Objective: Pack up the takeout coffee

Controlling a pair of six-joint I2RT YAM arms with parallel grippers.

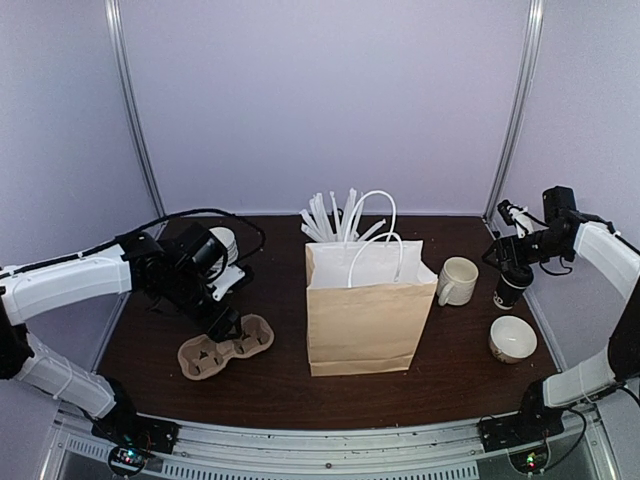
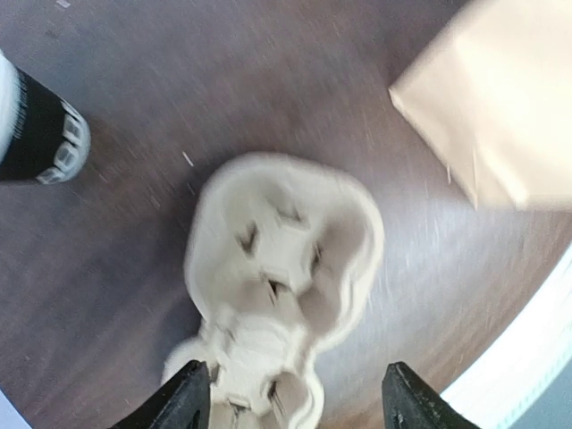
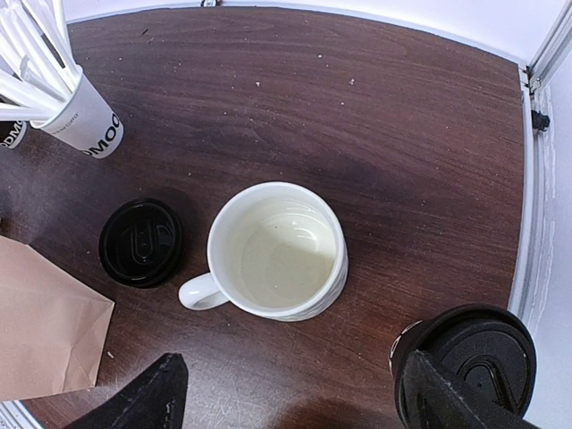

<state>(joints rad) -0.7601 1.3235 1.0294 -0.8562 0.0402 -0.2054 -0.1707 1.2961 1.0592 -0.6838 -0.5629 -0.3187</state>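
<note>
Takeout coffee [image 3: 487,344]: stands upright, black lid on, near the right edge of the table [image 1: 270,395], farther back than the bowl [image 1: 512,338] and to the right of the white mug [image 1: 458,280].

Right gripper [image 3: 290,375]: we see its jaws spread wide and holding nothing. It hangs above the coffee, and in the wrist view one finger overlaps the lid; we cannot tell whether they touch.

Left gripper [image 2: 297,380]: jaws apart, nothing gripped, low over the pulp cup carrier [image 1: 225,350] towards the front-left corner.

The paper bag [image 1: 368,310] stands upright at mid-table. Behind it we note a cup of white sticks [image 3: 85,116], and a loose black lid [image 3: 140,241] lies flat just beside the mug.
</note>
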